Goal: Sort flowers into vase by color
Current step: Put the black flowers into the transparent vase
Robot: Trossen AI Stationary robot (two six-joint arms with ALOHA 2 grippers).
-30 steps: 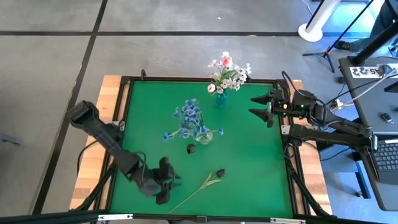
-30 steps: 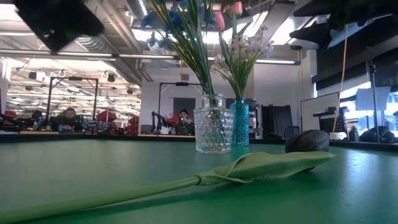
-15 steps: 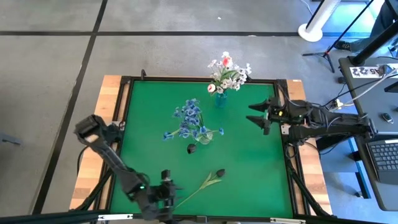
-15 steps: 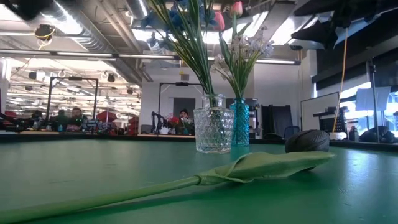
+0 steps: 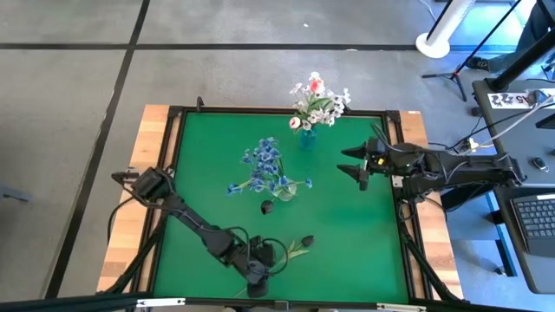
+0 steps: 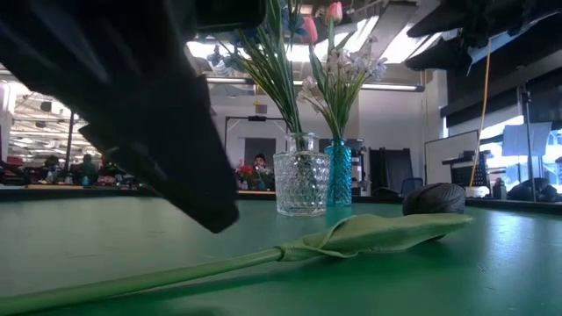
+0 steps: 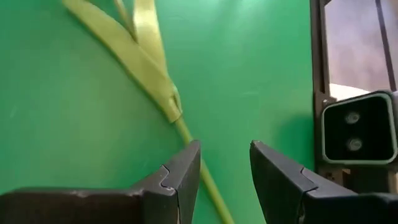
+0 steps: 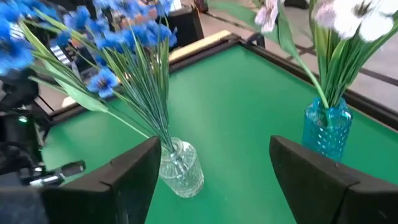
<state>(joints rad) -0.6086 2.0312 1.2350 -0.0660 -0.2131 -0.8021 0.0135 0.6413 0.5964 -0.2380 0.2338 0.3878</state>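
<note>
A near-black tulip [image 5: 305,241] lies flat on the green mat near the front edge, its leaf [image 6: 378,233] and stalk [image 7: 186,134] running toward the near left. My left gripper [image 7: 225,165] hovers open over the stalk, one finger on each side of it, just below the leaf. It does not visibly touch the stalk. The blue sprays stand in a clear vase [image 5: 282,187] at mid table. White sprays and a pink tulip stand in a blue vase [image 5: 308,137] at the far edge. My right gripper [image 5: 359,165] waits open at the right.
A dark flower head [image 5: 267,206] leans out over the mat from the clear vase. A black frame [image 5: 173,173] rims the mat, and the low camera [image 7: 357,127] sits at its near edge beside my left gripper.
My left gripper has swung along the near edge toward the table's right and come down over the tulip's stalk, its finger gap unchanged. My right gripper has drifted a little toward the table's middle and turned to face the vases. The flowers have not moved.
</note>
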